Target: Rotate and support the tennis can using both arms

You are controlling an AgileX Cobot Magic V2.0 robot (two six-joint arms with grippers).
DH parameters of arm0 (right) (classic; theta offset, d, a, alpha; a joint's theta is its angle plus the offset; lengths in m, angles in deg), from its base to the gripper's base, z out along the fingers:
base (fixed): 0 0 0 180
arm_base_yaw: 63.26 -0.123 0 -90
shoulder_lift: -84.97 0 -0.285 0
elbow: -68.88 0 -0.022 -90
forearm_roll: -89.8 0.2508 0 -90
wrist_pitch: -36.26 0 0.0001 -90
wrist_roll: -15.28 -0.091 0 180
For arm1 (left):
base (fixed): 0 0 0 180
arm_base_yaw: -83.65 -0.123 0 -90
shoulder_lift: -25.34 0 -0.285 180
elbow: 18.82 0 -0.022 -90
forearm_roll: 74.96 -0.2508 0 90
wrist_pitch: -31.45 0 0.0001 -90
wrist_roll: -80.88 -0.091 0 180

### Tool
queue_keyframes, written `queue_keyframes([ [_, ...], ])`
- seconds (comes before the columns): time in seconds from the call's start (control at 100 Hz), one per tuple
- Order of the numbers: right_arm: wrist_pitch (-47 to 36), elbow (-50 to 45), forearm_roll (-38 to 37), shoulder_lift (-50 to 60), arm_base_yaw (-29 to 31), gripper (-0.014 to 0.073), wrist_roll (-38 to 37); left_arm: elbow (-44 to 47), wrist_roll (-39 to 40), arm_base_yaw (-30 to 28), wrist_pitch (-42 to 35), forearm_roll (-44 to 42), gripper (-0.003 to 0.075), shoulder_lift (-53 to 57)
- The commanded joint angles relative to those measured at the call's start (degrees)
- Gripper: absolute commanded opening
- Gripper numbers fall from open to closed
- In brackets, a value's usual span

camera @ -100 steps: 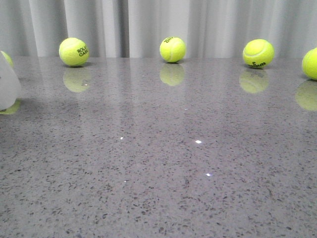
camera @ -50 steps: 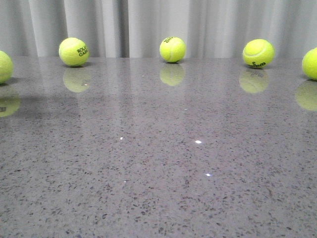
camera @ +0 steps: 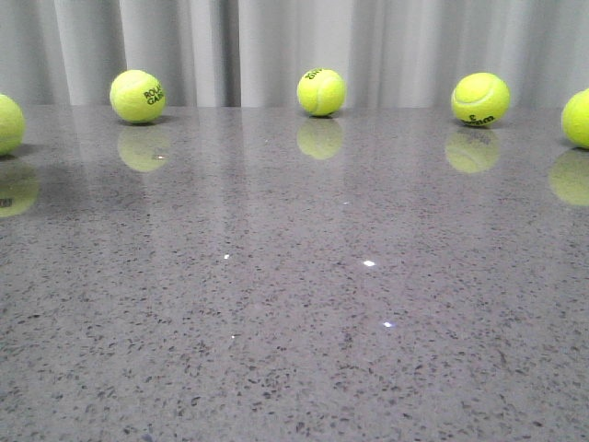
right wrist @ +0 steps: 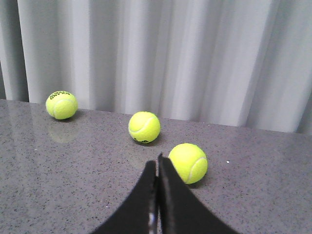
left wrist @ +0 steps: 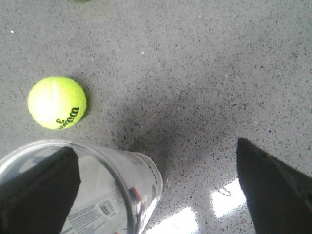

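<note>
- Fingers of the left gripper (left wrist: pixel 161 190) stand wide apart, one dark tip low at each side of the left wrist view; nothing is clamped between them.
- Against one of those fingers (left wrist: pixel 41 192) the tennis can (left wrist: pixel 105 187) shows its clear wall, a barcode label and a rim; whether finger and can touch I cannot tell.
- Right gripper (right wrist: pixel 157 195) has its two fingers pressed together to a thin seam, holding nothing, and points out over the table (right wrist: pixel 58 185) towards the curtain (right wrist: pixel 195 58).
- Neither arm nor the can appears in the front view, so the can sits off to the left, outside that camera's field.
- Risk one: the can looks to lie off-centre in the left jaws, near one finger only. Closing from here could nudge it sideways rather than grip it, and a smooth round tube would roll away.
- Risk two: the wrist-side tennis ball (left wrist: pixel 57 102) lies near the can; a shoved can might strike it and send it rolling.
- Risk three: the right gripper is shut and well apart from the can, so no second support is ready if the can tips during rotation.
- Count, front view: five tennis balls, at the far left edge (camera: pixel 7 123), then (camera: pixel 137 96), (camera: pixel 321 91), (camera: pixel 479 98) and the right edge (camera: pixel 578 118).
- Count, right wrist view: three balls (right wrist: pixel 62 105), (right wrist: pixel 144 126), (right wrist: pixel 188 162).
- One can, two grippers.
</note>
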Motion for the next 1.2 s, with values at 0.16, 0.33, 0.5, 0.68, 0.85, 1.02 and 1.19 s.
queue_keyframes([
  [0.16, -4.9, 1.5, -0.1, 0.0, 0.4, -0.0066, 0.0, -2.3, 0.6, 0.2, 0.7, -0.8, 0.0617, 2.2],
  [0.33, -4.9, 1.5, -0.1, 0.0, 0.4, -0.0066, 0.0, -2.3, 1.1, 0.2, 0.7, -0.9, 0.0617, 5.7],
  [0.5, -4.9, 1.5, -0.1, 0.0, 0.4, -0.0066, 0.0, -2.3, 4.0, 0.2, 0.6, -1.3, 0.0617, 10.8],
  [0.68, -4.9, 1.5, -0.1, 0.0, 0.4, -0.0066, 0.0, -0.2, 6.7, 0.2, -1.1, -1.3, 0.0617, 17.2],
  [0.85, -4.9, 1.5, -0.1, 0.0, 0.4, -0.0066, 0.0, 7.3, 8.8, 0.2, -8.0, -1.3, 0.0617, 25.0],
  [1.02, -4.9, 1.5, -0.1, 0.0, 0.4, -0.0066, 0.0, 18.7, 10.8, 0.2, -15.6, -1.3, 0.0617, 34.3],
  [1.19, -4.9, 1.5, -0.1, 0.0, 0.4, -0.0066, 0.0, 31.5, 12.8, 0.2, -25.0, -1.3, 0.0617, 44.2],
])
